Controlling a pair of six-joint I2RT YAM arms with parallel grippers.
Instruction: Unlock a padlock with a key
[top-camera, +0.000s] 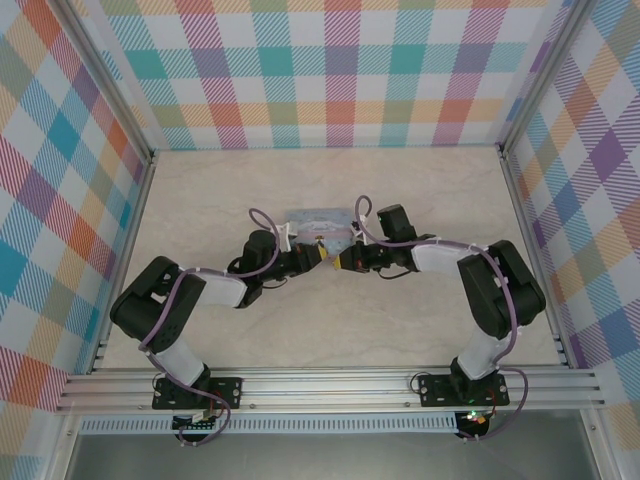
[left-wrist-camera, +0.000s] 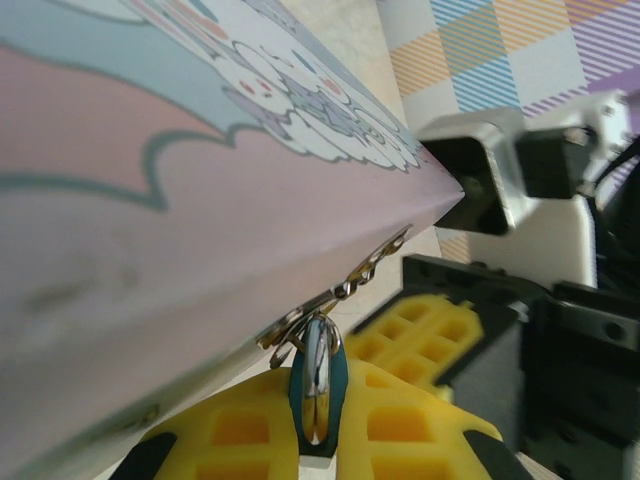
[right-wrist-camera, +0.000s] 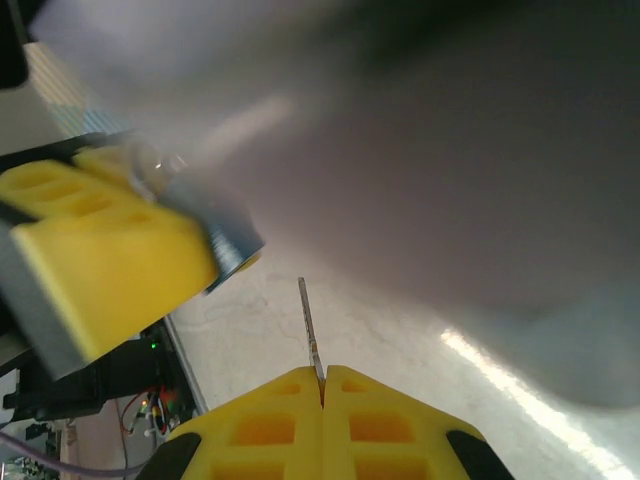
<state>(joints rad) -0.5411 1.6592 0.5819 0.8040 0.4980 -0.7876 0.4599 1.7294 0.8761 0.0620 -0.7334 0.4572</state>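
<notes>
In the left wrist view the tiny teal padlock (left-wrist-camera: 338, 385) stands edge-on between my yellow fingers, its silvery shackle hooked through the tin's metal clasp. My left gripper (left-wrist-camera: 318, 405) is shut on it, close under the tin's side. In the right wrist view my right gripper (right-wrist-camera: 323, 378) is shut on the thin key (right-wrist-camera: 309, 318), whose blade sticks straight out. The blade's tip sits a little short of the padlock (right-wrist-camera: 232, 246), to its lower right. From above, the left gripper (top-camera: 316, 256) and right gripper (top-camera: 341, 263) nearly meet at mid-table.
The pale cartoon-printed tin (top-camera: 318, 222) lies just behind both grippers and looms close in the left wrist view as the tin (left-wrist-camera: 150, 200). The marble-look table (top-camera: 400, 190) is walled by plaid panels. The right arm's yellow finger (left-wrist-camera: 425, 335) sits beside the padlock.
</notes>
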